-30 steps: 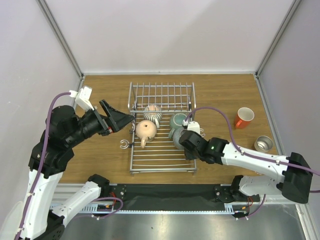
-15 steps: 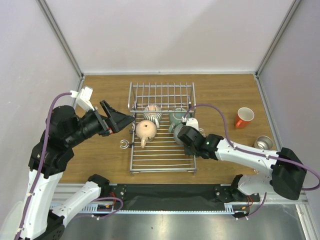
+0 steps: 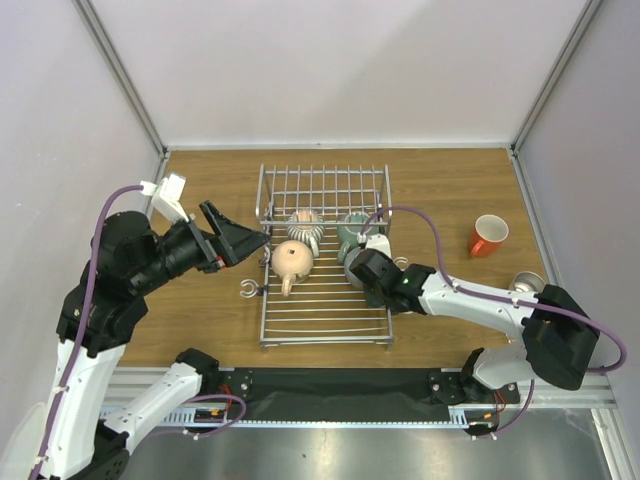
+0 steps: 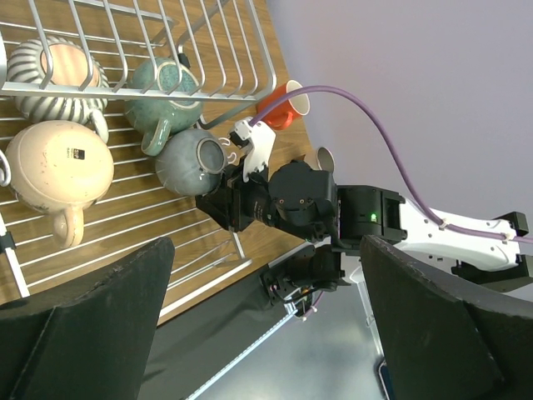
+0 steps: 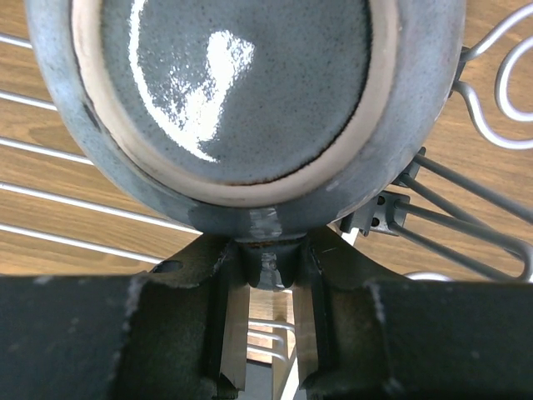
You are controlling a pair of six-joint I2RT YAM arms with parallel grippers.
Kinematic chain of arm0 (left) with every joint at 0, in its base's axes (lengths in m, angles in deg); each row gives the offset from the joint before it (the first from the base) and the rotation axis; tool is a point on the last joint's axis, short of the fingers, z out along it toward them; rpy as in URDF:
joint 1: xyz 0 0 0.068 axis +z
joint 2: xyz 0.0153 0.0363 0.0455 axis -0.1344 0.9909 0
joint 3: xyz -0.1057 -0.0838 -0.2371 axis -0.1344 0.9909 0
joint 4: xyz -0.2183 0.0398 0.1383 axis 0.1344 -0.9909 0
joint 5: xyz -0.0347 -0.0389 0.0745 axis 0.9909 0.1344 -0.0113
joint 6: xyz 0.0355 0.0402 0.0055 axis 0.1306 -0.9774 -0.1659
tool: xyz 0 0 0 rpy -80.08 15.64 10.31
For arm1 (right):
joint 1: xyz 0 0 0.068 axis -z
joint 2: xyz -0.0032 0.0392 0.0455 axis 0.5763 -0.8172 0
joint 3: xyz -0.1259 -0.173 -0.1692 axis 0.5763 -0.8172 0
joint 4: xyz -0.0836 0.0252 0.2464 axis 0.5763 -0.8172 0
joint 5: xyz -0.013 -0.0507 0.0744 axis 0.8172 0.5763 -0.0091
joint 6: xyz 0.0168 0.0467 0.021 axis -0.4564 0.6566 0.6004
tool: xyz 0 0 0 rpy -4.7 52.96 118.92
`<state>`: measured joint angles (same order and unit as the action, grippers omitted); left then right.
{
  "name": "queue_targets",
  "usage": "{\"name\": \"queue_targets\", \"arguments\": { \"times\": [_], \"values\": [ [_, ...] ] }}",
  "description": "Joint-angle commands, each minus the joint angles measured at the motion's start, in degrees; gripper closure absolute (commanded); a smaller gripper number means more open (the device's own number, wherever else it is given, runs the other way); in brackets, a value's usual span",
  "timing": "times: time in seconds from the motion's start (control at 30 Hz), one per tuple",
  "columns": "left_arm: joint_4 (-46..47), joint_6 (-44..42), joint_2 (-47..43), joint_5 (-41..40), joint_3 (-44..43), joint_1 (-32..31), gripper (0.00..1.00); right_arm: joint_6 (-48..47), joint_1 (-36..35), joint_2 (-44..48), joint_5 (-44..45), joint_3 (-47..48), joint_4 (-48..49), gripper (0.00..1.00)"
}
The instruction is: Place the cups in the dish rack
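Observation:
The silver wire dish rack (image 3: 325, 310) stands mid-table. In it lie a ribbed silver-grey cup (image 3: 305, 228), a beige cup (image 3: 292, 260) and a teal-green cup (image 3: 355, 235). My right gripper (image 3: 365, 272) is shut on the handle of a grey-green cup (image 3: 350, 265), held over the rack's right side just in front of the teal-green cup. In the right wrist view the cup's base (image 5: 250, 92) fills the frame, with its handle between my fingers (image 5: 225, 333). My left gripper (image 3: 235, 238) is open and empty, raised at the rack's left edge. A red-orange cup (image 3: 489, 235) stands on the table.
A shiny metal cup (image 3: 524, 284) sits at the right, partly hidden by my right arm's elbow. A small wire hook (image 3: 247, 291) sticks out from the rack's left side. Walls close the table at the back and both sides.
My right gripper has carried the grey-green cup a little left and back, closer to the teal-green cup. The left arm has not moved.

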<state>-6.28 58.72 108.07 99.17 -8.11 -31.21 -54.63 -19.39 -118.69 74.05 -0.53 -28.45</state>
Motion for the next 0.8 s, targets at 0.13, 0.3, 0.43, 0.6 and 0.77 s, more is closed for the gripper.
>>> {"name": "queue_targets", "arguments": {
  "times": [0.13, 0.3, 0.43, 0.6, 0.77],
  "values": [
    [1.0, 0.4, -0.5, 1.7, -1.6, 0.4, 0.00, -0.4, 0.5, -0.5, 2.9, 4.1, 4.3, 0.76],
    [1.1, 0.0, 0.0, 2.0, -1.7, 0.4, 0.00, -0.3, 0.0, 0.7, 2.7, 5.3, 1.8, 0.43],
    [1.7, -0.2, 0.6, 2.4, -1.4, 0.4, 0.00, 1.1, -0.4, 2.4, 2.2, 5.8, -1.4, 0.34],
    [2.4, -0.4, 1.4, 3.2, -1.5, 0.4, 0.00, 3.8, -3.3, 8.4, 2.9, 5.8, -6.6, 0.29],
    [2.4, -1.1, 1.9, 2.8, -1.5, 0.4, 0.00, 6.9, -4.6, 19.0, 5.3, 3.7, -15.1, 0.37]
  ]
}}
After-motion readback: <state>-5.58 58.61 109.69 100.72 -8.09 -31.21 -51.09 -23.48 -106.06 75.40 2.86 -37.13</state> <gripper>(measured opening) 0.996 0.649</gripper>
